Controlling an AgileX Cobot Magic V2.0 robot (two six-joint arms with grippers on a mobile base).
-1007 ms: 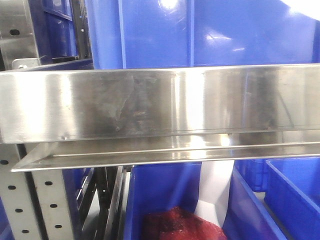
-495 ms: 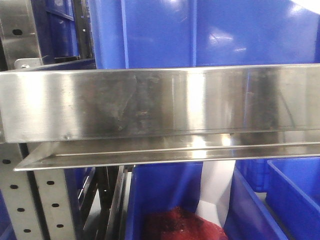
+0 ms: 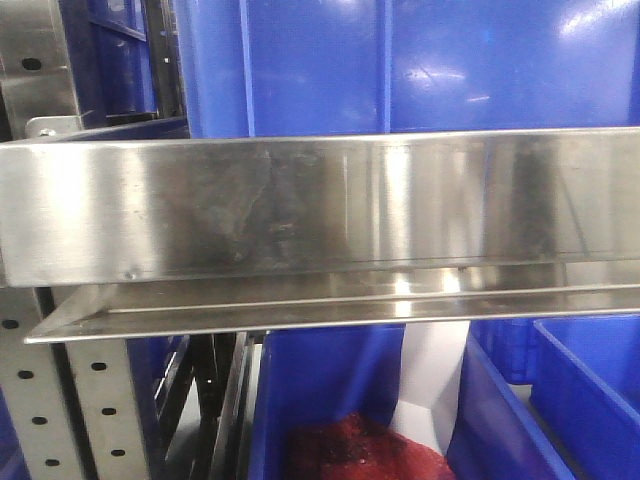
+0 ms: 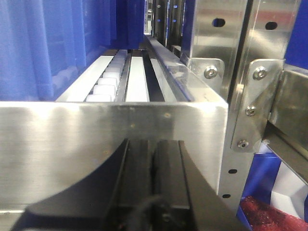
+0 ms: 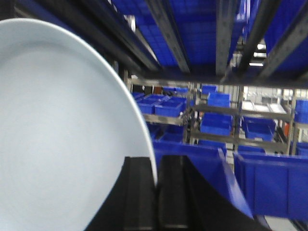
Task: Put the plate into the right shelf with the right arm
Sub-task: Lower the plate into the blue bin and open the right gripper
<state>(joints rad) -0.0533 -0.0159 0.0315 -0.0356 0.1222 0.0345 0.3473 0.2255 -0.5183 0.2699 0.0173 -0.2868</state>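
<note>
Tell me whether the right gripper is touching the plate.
Touching. The right wrist view shows the rim of the plate running down into the right gripper, pinched in its narrow slot with no gap on either side.

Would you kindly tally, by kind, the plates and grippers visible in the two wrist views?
plate: 1
grippers: 2 (left gripper, right gripper)
Total: 3

You had bright light from above: white glare spots on the blue bin, streaky sheen along the front edge of the right shelf. Your right wrist view ran soft; the plate looked washed, its rim blurred.
</note>
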